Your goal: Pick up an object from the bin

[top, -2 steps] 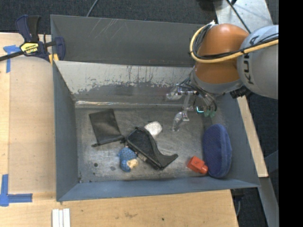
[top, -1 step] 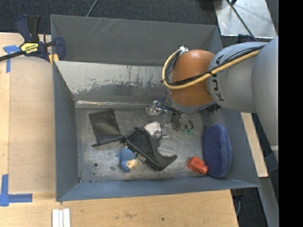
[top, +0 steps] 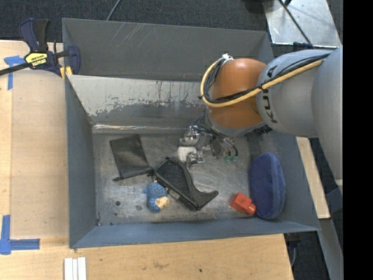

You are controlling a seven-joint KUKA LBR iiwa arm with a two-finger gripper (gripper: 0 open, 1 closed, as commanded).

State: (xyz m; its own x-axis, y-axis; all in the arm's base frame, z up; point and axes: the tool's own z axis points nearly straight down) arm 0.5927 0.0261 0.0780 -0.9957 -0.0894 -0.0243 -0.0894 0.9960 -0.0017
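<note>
My gripper (top: 195, 150) hangs low over the middle of the bin floor, under the orange wrist cover; its metal parts show at the cover's lower left edge. A small white thing (top: 186, 154) lies right at the gripper's lower end; whether it is held I cannot tell. Just below and left of it lies a black angled piece (top: 182, 184) with a flat head and a curved handle. A flat dark grey square with a thin handle (top: 129, 154) rests to the left.
A small blue and yellow toy (top: 155, 195) lies near the front wall. A red block (top: 243, 203) and a long dark blue oval case (top: 267, 184) lie at the right side. The arm covers the bin's back right.
</note>
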